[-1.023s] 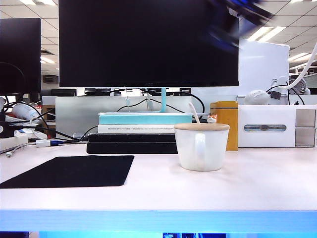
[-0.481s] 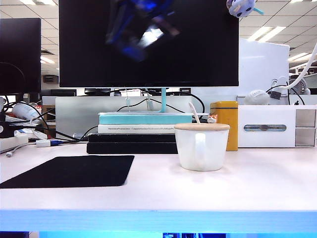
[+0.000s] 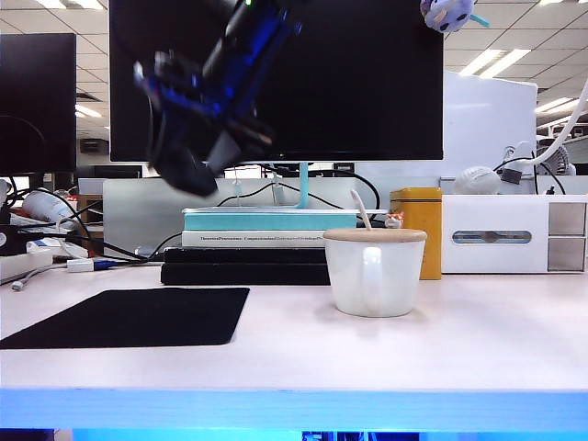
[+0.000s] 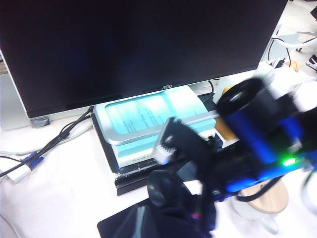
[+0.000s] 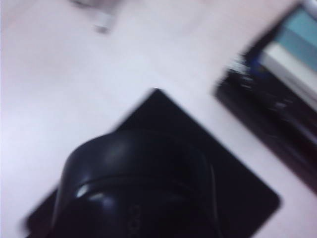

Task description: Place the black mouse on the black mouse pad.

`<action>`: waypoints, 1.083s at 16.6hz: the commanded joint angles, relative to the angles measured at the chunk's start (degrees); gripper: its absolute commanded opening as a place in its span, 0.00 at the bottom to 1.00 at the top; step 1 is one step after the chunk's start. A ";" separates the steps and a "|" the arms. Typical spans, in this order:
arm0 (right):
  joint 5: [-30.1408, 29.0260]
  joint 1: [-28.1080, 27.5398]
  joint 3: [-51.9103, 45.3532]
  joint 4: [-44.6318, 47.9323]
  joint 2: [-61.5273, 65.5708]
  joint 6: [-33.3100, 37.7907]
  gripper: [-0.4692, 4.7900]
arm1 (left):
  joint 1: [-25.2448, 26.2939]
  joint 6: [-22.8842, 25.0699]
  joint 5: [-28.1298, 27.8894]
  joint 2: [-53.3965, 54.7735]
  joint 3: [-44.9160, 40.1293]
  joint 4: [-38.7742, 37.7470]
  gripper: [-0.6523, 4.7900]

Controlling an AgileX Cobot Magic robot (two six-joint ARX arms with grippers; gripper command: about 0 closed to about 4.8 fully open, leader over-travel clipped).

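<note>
The black mouse pad (image 3: 129, 317) lies flat on the left of the desk and is bare in the exterior view. My right gripper (image 3: 195, 158) hangs blurred in the air above the pad's far side, in front of the monitor. It is shut on the black mouse (image 3: 186, 173). In the right wrist view the mouse (image 5: 138, 188) is a dark dome close up, with the mouse pad (image 5: 233, 183) below it. The left wrist view shows the right arm (image 4: 252, 134) holding the mouse (image 4: 166, 188) over the pad (image 4: 121, 224). My left gripper shows at the bottom edge of the left wrist view.
A white mug (image 3: 374, 272) with a wooden lid and spoon stands right of the middle. Stacked books (image 3: 266, 248) lie under the large monitor (image 3: 276, 78). A yellow tin (image 3: 418, 230) and a white box (image 3: 514, 234) are behind on the right. Cables (image 3: 46, 248) lie at far left.
The right arm has swept from the upper right, across the monitor, leftward and down. It now hangs above the mouse pad's far side. Nothing on the desk has moved.
</note>
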 commanded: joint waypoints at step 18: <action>8.57 5.40 0.37 -0.77 10.05 -3.61 0.65 | -0.04 -0.15 0.46 -0.17 0.35 -0.09 0.11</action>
